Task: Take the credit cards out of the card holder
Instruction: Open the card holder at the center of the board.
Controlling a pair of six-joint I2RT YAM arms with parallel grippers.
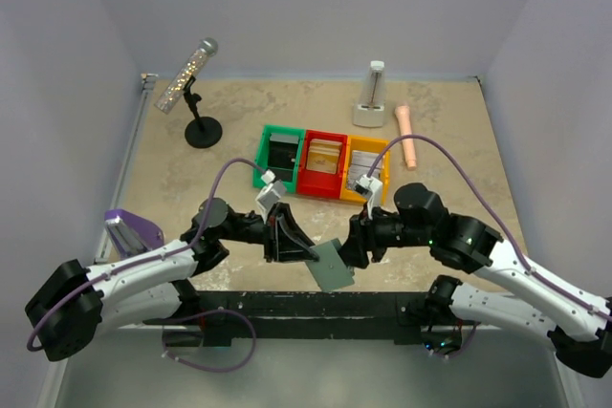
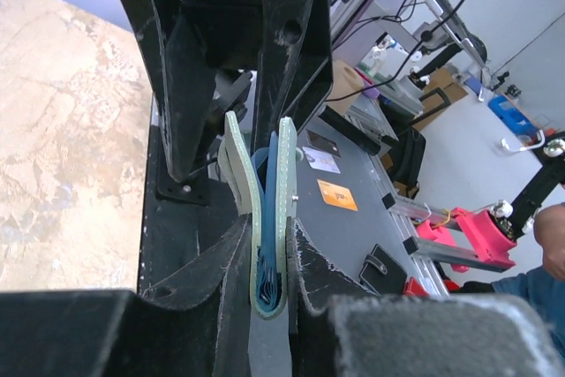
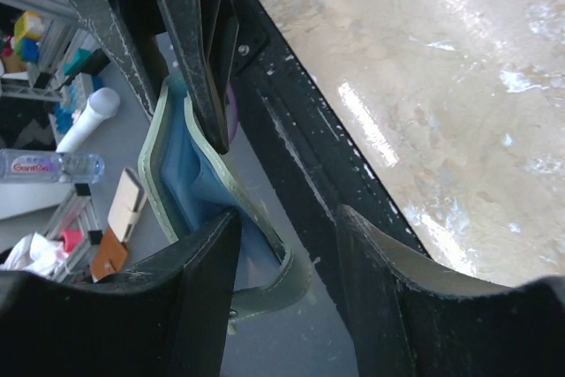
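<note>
The card holder (image 1: 332,265) hangs over the table's near edge, grey-green outside and pale blue inside. My left gripper (image 1: 308,253) is shut on it. In the left wrist view the holder (image 2: 284,183) stands folded on edge, clamped at its spine in the left gripper (image 2: 269,225). My right gripper (image 1: 352,244) meets it from the right. In the right wrist view the right gripper (image 3: 287,216) is open, one finger (image 3: 199,262) lying against the holder's (image 3: 172,178) blue panel and one green flap reaching into the gap. The credit cards are hidden.
Green (image 1: 280,155), red (image 1: 323,161) and yellow (image 1: 365,167) bins sit in a row mid-table. A microphone on a stand (image 1: 191,78) is at the back left, a white device (image 1: 373,102) and a pink object (image 1: 406,136) at the back right. A purple item (image 1: 129,228) lies left.
</note>
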